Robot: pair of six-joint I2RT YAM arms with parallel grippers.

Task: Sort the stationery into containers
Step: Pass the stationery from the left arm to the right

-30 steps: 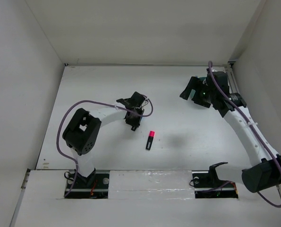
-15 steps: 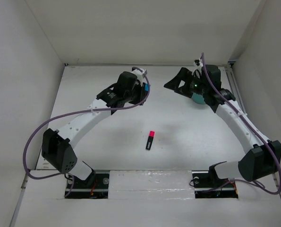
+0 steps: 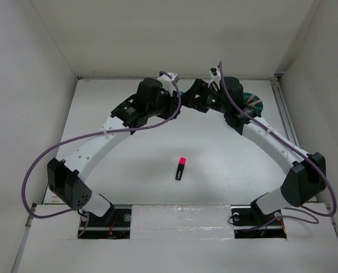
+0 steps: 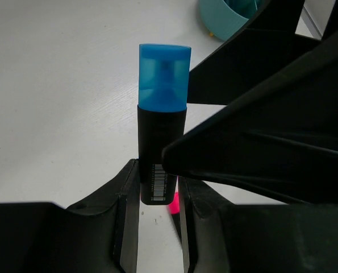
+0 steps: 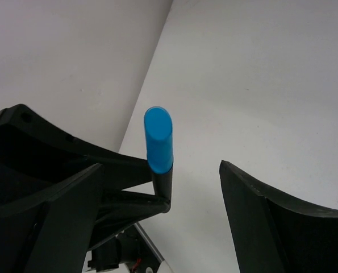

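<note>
My left gripper (image 4: 156,177) is shut on the lower black body of a blue-capped highlighter (image 4: 162,102), which stands upright above the back of the table. In the top view the left gripper (image 3: 173,102) meets my right gripper (image 3: 190,98) tip to tip. The right gripper (image 5: 160,166) is open, and the highlighter's blue cap (image 5: 159,139) rises between its wide-spread fingers without touching them. A pink-capped highlighter (image 3: 181,168) lies on the table at mid front. The teal cup (image 3: 254,103) stands at the back right, partly behind the right arm; its rim (image 4: 228,17) shows in the left wrist view.
White walls close in the table at the back and both sides. The right arm's purple cable (image 3: 228,96) arches over its wrist near the cup. The left arm's cable (image 3: 38,165) loops out over the table's left side.
My left arm swung from the table's middle to the back with the blue-capped highlighter. The right gripper left the cup, moved left to meet it, and its jaws narrowed slightly.
</note>
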